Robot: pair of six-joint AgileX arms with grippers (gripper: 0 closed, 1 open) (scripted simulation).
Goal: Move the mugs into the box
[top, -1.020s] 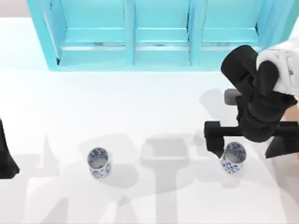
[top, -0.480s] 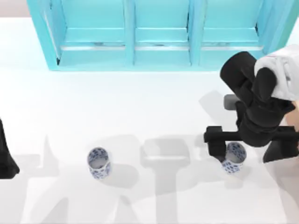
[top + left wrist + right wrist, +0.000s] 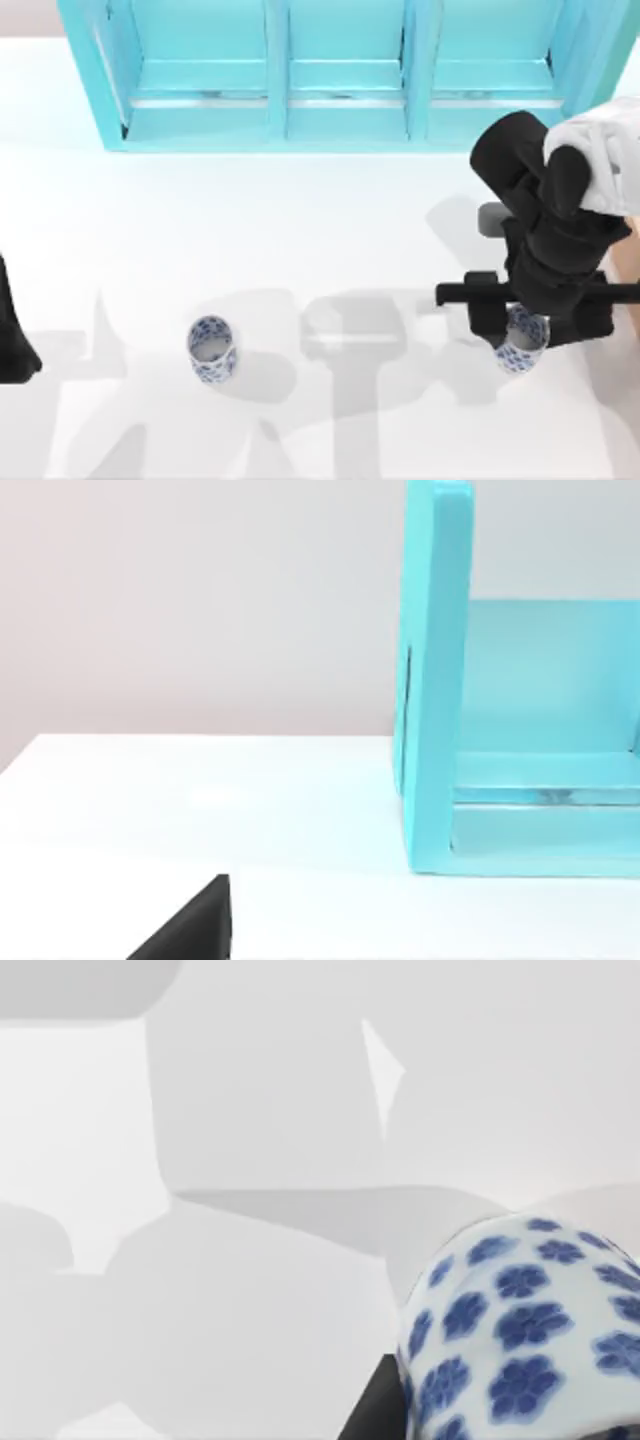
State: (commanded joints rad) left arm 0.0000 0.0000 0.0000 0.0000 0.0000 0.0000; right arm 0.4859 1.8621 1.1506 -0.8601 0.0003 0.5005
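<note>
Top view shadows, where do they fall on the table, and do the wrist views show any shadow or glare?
Top view: broad grey arm shadows cross the table, one beside the left mug; the right gripper covers part of the right mug. Right wrist view: soft-edged grey shadows behind the mug. Left wrist view: evenly lit table, faint bright patch, turquoise shelf without glare.

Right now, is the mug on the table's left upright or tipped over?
Upright. The left mug stands on the table with its round pale mouth facing up.

Right tool [image 3: 528,318] lowered, clamped; left arm parked.
</note>
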